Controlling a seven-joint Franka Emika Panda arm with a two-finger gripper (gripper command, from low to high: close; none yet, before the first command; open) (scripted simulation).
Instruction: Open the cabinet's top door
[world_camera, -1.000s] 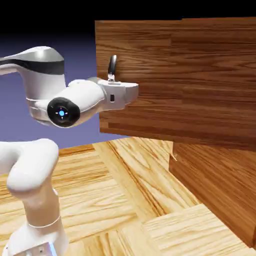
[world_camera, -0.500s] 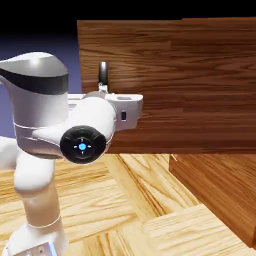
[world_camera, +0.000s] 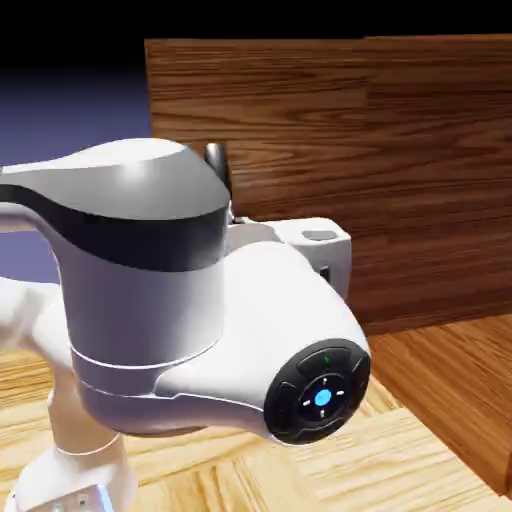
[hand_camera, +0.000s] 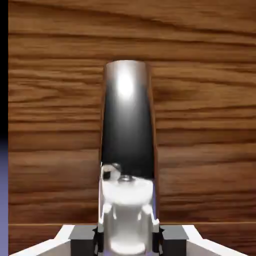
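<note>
In the exterior view, pale wood-grain flooring or tabletop (world_camera: 225, 480) spreads across the bottom of the frame, its planks running at differing angles. A blue-violet backdrop (world_camera: 75, 120) fills the upper left, darkening to black along the top; the hand view catches a thin strip of it at the lower left edge.

The exterior view is brightly lit, its top fading to black; the arm (world_camera: 160, 300) shows pale glare, the door (world_camera: 400, 180) looks dimmer. In the hand view, a white highlight tops the handle (hand_camera: 126, 120), whose lower part seems washed out, and the grain looks slightly soft.
</note>
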